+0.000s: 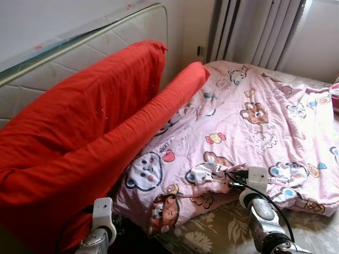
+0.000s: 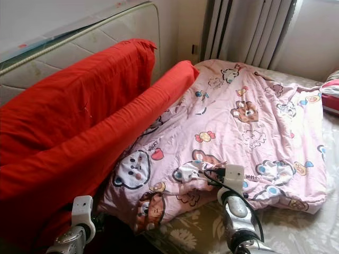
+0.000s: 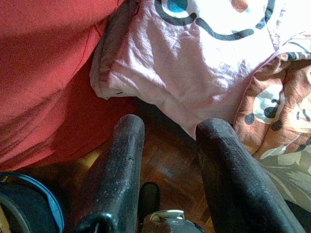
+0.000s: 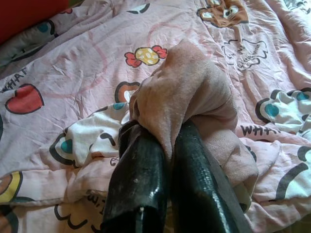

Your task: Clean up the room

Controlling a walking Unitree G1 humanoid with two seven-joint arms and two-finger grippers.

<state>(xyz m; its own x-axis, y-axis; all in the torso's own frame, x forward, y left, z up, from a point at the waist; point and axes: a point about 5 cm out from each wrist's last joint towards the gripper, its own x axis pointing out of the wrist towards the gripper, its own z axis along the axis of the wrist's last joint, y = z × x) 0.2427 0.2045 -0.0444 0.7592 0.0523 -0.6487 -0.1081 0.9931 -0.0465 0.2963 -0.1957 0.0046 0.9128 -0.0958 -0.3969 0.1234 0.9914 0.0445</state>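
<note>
Pink quilt (image 4: 87,73) printed "WHAT", right claw (image 4: 167,141) pinching it

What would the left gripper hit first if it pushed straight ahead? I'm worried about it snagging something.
Probably the pink cartoon quilt, whose hanging edge lies just past the open left gripper, with the red cover beside it. Wooden floor shows beneath; depth is uncertain.
</note>
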